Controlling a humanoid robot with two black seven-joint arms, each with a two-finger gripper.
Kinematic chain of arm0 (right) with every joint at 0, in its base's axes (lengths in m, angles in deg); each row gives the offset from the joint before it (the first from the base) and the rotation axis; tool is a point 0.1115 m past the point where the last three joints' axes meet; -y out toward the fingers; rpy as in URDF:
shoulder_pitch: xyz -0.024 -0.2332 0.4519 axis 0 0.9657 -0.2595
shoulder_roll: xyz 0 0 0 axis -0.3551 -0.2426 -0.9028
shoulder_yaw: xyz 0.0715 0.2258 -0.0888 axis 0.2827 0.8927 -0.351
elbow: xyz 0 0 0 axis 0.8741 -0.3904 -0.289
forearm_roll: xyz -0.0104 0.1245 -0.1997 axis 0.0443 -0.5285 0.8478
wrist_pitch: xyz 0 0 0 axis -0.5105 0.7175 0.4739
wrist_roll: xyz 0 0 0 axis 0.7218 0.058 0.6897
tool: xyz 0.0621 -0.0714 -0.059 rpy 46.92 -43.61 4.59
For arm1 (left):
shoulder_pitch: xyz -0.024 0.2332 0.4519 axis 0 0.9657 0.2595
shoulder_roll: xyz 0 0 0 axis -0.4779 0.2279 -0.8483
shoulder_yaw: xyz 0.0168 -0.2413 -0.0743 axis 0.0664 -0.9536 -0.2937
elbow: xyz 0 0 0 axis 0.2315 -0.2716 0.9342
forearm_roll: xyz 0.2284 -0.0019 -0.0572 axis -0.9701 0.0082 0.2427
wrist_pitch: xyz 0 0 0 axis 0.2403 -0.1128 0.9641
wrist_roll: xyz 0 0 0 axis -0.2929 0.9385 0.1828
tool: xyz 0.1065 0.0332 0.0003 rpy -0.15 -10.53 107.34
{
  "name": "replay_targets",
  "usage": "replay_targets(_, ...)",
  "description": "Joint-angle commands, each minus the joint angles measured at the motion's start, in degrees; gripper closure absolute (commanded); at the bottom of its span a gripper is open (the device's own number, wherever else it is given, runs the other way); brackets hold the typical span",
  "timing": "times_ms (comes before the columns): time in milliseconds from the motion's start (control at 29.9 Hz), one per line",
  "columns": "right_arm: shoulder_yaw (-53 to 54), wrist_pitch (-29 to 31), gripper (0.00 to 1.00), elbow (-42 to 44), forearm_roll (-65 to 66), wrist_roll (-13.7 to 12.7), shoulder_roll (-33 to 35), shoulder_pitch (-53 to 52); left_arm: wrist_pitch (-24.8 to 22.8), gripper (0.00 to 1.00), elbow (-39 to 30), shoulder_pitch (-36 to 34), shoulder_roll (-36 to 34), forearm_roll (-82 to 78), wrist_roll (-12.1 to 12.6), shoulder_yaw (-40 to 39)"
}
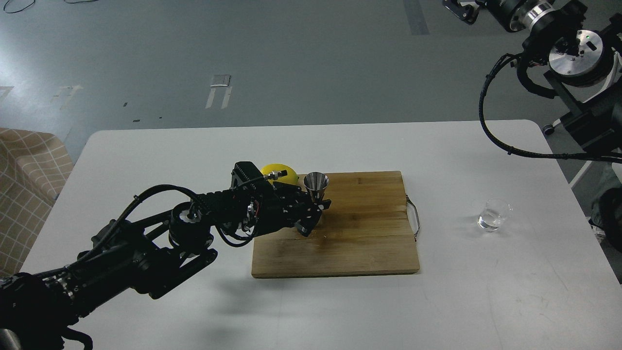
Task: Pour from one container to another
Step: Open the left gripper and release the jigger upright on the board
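1. Robot lab or test room, not a home kitchen.
2. Bare grey floor with tape marks and loose cables.
3. Plain white table holding a staged wooden cutting board.
4. Robot arm hardware on a stand, top right.

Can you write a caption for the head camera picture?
Left gripper at steel jigger on cutting board; glass cup waits far right.

Glass cup alone on bare table, lemon and left end effector crowding jigger
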Motion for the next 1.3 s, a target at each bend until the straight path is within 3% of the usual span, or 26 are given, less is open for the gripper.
replay_targets(0, 0.0, 0.0, 0.0, 0.0, 0.0, 0.0, 0.0, 0.0, 0.1, 1.0, -0.1, 0.0, 0.0, 0.0, 0.0, -0.3)
replay_targets(67, 0.0, 0.0, 0.0, 0.1, 0.0, 0.1, 0.0, -0.1, 0.1, 0.83, 0.0, 0.0, 0.0, 0.0, -0.3, -0.3)
replay_targets(134, 0.0, 0.0, 0.0, 0.1, 0.0, 0.1, 0.0, -0.1, 0.1, 0.81, 0.0, 0.0, 0.0, 0.0, -0.3, -0.3)
replay_targets(668, 0.0, 0.0, 0.0, 0.1, 0.0, 0.1, 0.0, -0.1, 0.2, 0.79, 0.0, 0.6, 0.0, 0.0, -0.6, -0.4)
replay_targets(735, 0.0, 0.0, 0.0, 0.1, 0.0, 0.1, 0.0, -0.1, 0.8, 0.69, 0.0, 1.0, 0.0, 0.0, -0.7, -0.7)
replay_targets(902, 0.0, 0.0, 0.0, 0.1, 0.0, 0.2, 0.0, -0.2, 3.0, 0.6, 0.0, 1.8, 0.0, 0.0, -0.6, -1.1)
replay_targets(1103, 0.0, 0.0, 0.0, 0.2, 0.0, 0.3, 0.0, -0.2, 4.5, 0.36, 0.0, 1.8, -0.1, 0.0, -0.7, -1.2)
replay_targets(1270, 0.0, 0.0, 0.0, 0.1, 0.0, 0.3, -0.1, -0.3, 5.0, 0.26, 0.0, 1.8, -0.1, 0.0, -0.8, -1.2)
